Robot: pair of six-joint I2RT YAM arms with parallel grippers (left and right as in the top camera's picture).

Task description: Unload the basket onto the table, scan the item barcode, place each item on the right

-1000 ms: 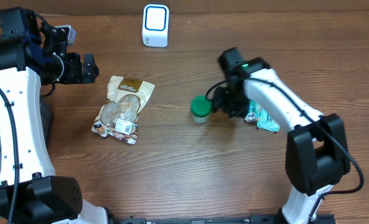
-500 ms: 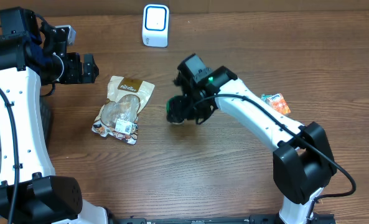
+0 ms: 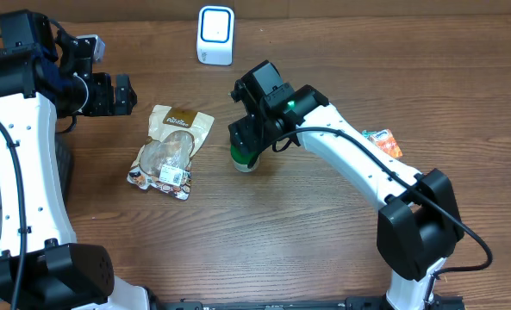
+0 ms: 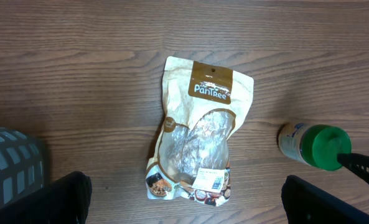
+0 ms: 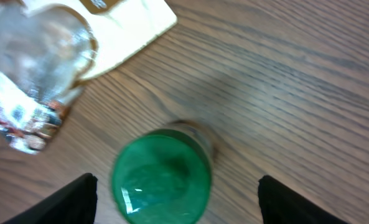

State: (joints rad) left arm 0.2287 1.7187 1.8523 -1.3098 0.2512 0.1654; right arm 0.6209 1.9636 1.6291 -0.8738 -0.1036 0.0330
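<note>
A small jar with a green lid [image 3: 245, 158] stands upright on the wooden table, just right of a tan PanTree snack pouch [image 3: 171, 151]. My right gripper [image 3: 248, 139] hovers directly over the jar. In the right wrist view the green lid [image 5: 161, 182] sits between the fingers [image 5: 78, 199] with a gap on each side, so the right gripper [image 5: 183, 202] is open. My left gripper [image 3: 121, 95] is open, high at the far left. Below it lie the pouch [image 4: 200, 137] and the jar [image 4: 315, 147]. A white scanner [image 3: 215, 34] stands at the back.
An orange and teal packet [image 3: 383, 142] lies to the right, under the right arm's forearm. A grey slatted bin [image 4: 10, 165] shows at the table's left edge in the left wrist view.
My right arm carried the green-lidded jar left from beside the orange packet to beside the pouch. Its jaws then widened, freeing the jar. The left arm has not moved.
</note>
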